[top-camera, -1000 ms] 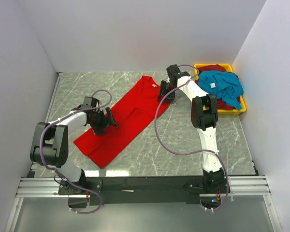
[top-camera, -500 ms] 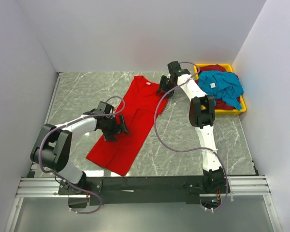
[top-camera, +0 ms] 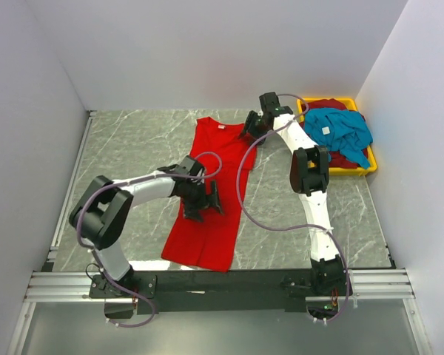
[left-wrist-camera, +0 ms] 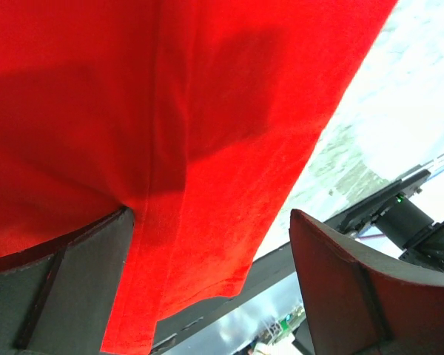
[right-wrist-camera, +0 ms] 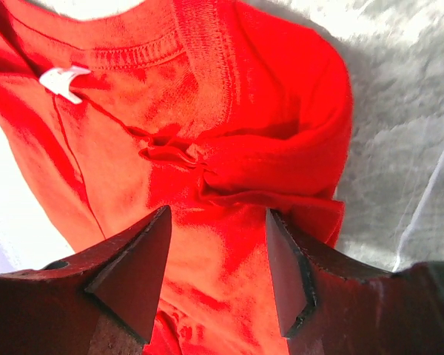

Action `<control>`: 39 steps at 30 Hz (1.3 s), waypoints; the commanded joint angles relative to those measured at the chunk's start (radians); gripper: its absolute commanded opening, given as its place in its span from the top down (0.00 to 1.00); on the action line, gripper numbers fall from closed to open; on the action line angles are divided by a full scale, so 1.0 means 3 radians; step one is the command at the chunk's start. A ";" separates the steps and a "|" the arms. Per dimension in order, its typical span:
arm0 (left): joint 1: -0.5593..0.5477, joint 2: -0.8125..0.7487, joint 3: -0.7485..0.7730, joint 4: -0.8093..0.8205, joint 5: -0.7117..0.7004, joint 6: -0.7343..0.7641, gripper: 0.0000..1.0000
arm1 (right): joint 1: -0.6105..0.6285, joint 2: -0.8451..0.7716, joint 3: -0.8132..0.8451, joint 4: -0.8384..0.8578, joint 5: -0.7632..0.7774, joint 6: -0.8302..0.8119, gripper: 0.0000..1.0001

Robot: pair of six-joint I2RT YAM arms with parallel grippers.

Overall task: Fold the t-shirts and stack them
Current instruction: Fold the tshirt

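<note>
1. Dead centre of the grey marbled tabletop (top-camera: 133,148): the red t-shirt (top-camera: 207,237), spread flat and lengthwise, collar at the far end, hem down near the arm bases.
2. Planted right on the middle of that shirt: the left claw (top-camera: 202,201), arm reaching in across the cloth from the left side.
3. Seen from the left wrist: released, fingers (left-wrist-camera: 59,296) spread wide, smooth red cloth filling only part of the gap and lapping against the inner edge of one finger.
4. Up at the far end: the right claw (top-camera: 252,132), down on the shirt's shoulder just beside the collar.
5. Seen from the right wrist: fingers (right-wrist-camera: 133,274) only part-way apart, tips at a puckered bunch of red cloth, ribbed collar and white neck tag (right-wrist-camera: 65,78) just beyond.
6. Clenched on that bunch, or merely pressing it to the tabletop? Cannot tell from here.
7. Over in the far right corner: the yellow bin (top-camera: 351,171), well apart from the red shirt.
8. Heaped inside the bin: a teal-blue t-shirt (top-camera: 344,129), white tag (top-camera: 325,131) showing, lying on top of a dark maroon one (top-camera: 327,103).
</note>
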 commanded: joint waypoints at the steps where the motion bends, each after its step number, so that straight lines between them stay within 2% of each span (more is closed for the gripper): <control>1: -0.0091 0.0238 0.0207 -0.0067 0.0013 0.0076 0.07 | -0.0074 0.0085 0.0126 0.0133 0.0013 0.0036 0.39; 7: -0.0209 0.0428 0.0437 -0.0082 0.0202 0.0178 0.07 | -0.0146 0.0064 0.0069 0.0184 -0.0033 0.0026 0.39; 12: -0.0214 0.0372 0.0590 -0.0169 0.0070 0.0183 0.07 | -0.0161 -0.0094 -0.0109 0.0271 -0.0150 -0.0184 0.39; 18: -0.0158 0.0056 0.0621 -0.0374 -0.0258 0.0214 0.06 | -0.0177 -0.0630 -0.0508 0.0532 -0.0258 -0.0322 0.39; 24: 0.0056 -0.0558 0.0300 -0.0604 -0.0631 0.0265 0.04 | -0.0172 -0.1315 -0.1070 0.0537 -0.0192 -0.0450 0.39; 31: 0.0205 -0.1043 -0.0084 -0.0818 -0.0790 0.0178 0.05 | 0.0048 -0.2337 -0.2567 0.0440 0.0028 -0.0629 0.41; 36: 0.0210 -0.1274 -0.0289 -0.0962 -0.0994 0.0066 0.07 | 0.0568 -0.3017 -0.3752 0.0480 0.0243 -0.0563 0.42; 39: 0.0215 -0.1361 -0.0386 -0.1054 -0.1045 0.0030 0.09 | 0.0926 -0.3345 -0.4239 0.0557 0.0299 -0.0374 0.42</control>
